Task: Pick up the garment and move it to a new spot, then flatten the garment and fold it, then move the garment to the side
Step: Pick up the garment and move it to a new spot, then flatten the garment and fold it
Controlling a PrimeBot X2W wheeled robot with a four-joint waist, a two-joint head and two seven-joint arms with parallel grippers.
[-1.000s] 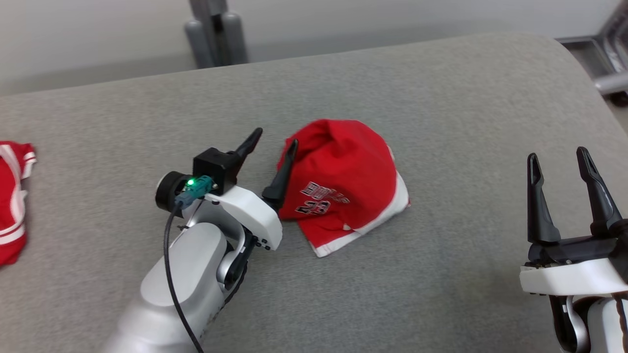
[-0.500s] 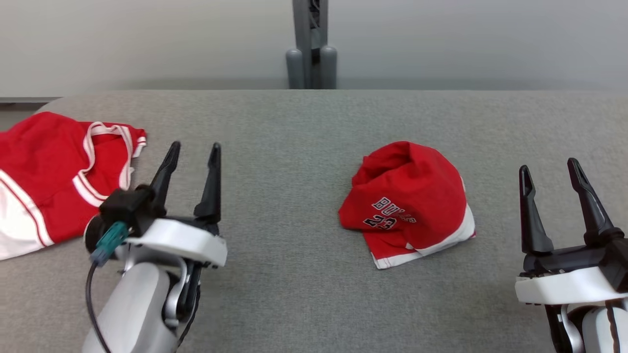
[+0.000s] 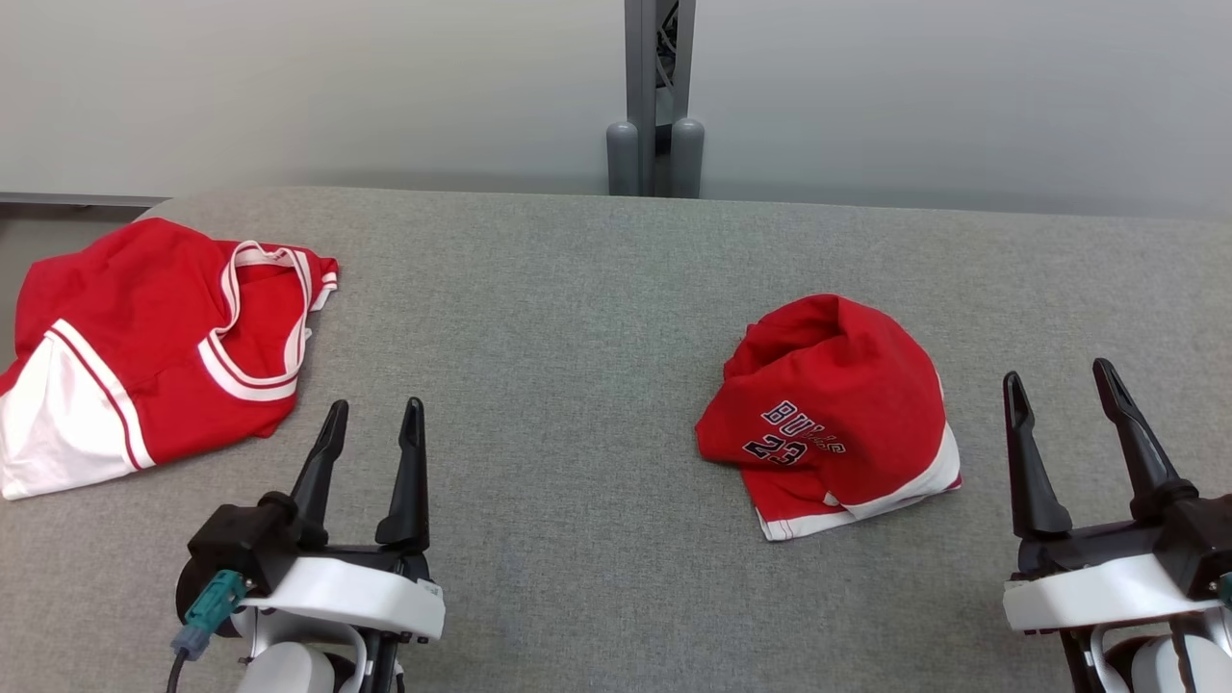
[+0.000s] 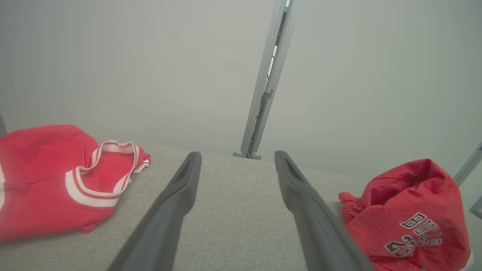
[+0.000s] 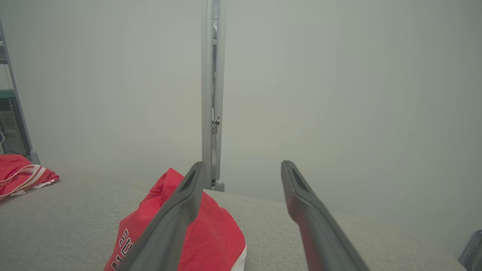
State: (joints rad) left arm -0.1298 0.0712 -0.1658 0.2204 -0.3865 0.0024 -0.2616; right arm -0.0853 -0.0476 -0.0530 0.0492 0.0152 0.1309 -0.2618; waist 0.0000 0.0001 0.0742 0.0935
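Note:
A crumpled red garment [image 3: 837, 404] with white trim and "BULLS 23" lettering lies bunched right of the middle of the grey table [image 3: 558, 318]. In the left wrist view the garment [image 4: 410, 210] lies to the right, and in the right wrist view the garment [image 5: 218, 233] sits behind the left finger. My left gripper [image 3: 375, 412] stands open at the lower left, well left of the garment and holding nothing. My right gripper [image 3: 1057, 375] stands open at the lower right, just right of the garment. Both gaps show bare cloth surface or wall: left gripper [image 4: 237, 155], right gripper [image 5: 243, 163].
A second red jersey [image 3: 144, 356] with white stripes lies spread at the table's far left edge, also seen as the jersey [image 4: 45, 188] from the left wrist. A grey metal post [image 3: 654, 96] stands behind the table's far edge against a pale wall.
My left gripper has drawn back from beside the bunched garment to the lower left, still open. The head camera has swung, bringing the left jersey into view. The right gripper has moved a short way level.

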